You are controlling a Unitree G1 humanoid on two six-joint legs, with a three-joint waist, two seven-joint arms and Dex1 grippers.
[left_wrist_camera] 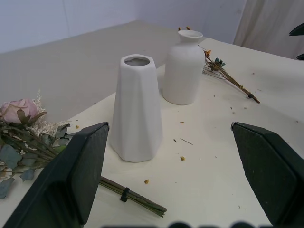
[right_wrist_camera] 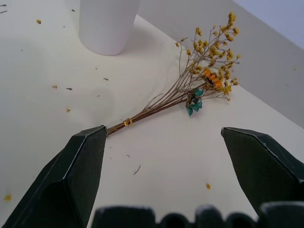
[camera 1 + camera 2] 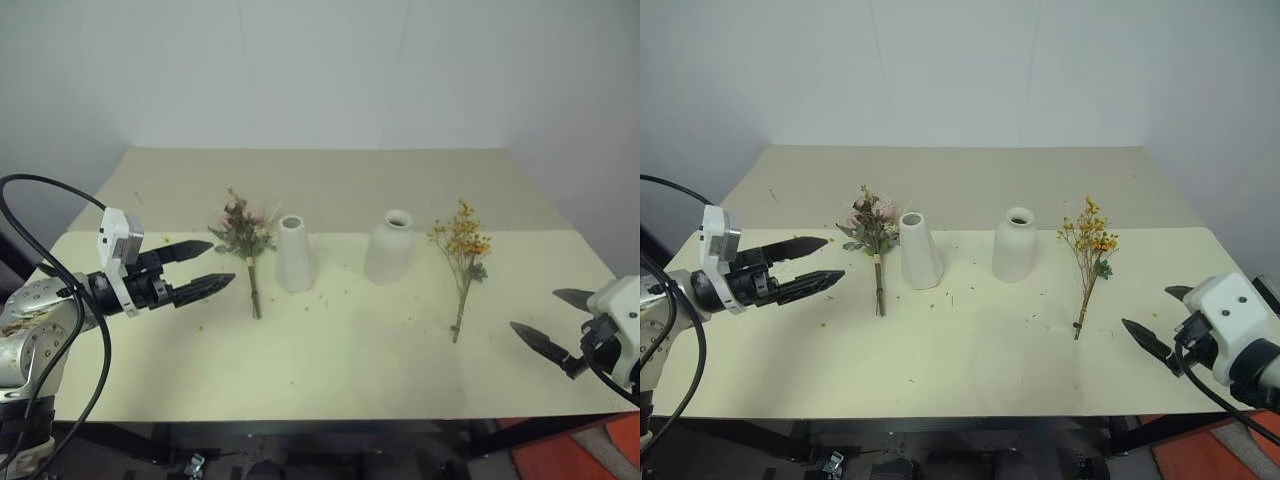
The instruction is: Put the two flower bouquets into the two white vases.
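A: Bouquets — rose bouquet (image 3: 245,238) and yellow spray (image 3: 462,262) — lie flat on the surface (image 3: 340,360) beside the empty cone vase (image 3: 294,254) and bottle vase (image 3: 390,247).

B: Approach step, I'd say; left claw (image 3: 205,266) and right claw (image 3: 548,322) gape empty — next, close on a stem.

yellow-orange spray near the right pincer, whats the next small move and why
Probably ease the open right pincer forward and down onto the bound stems of the thin yellow-orange blossom spray. It lies flat on the cream table, untouched, stems pointing toward the pincer, and the rounded white bottle vase beside it stands empty.
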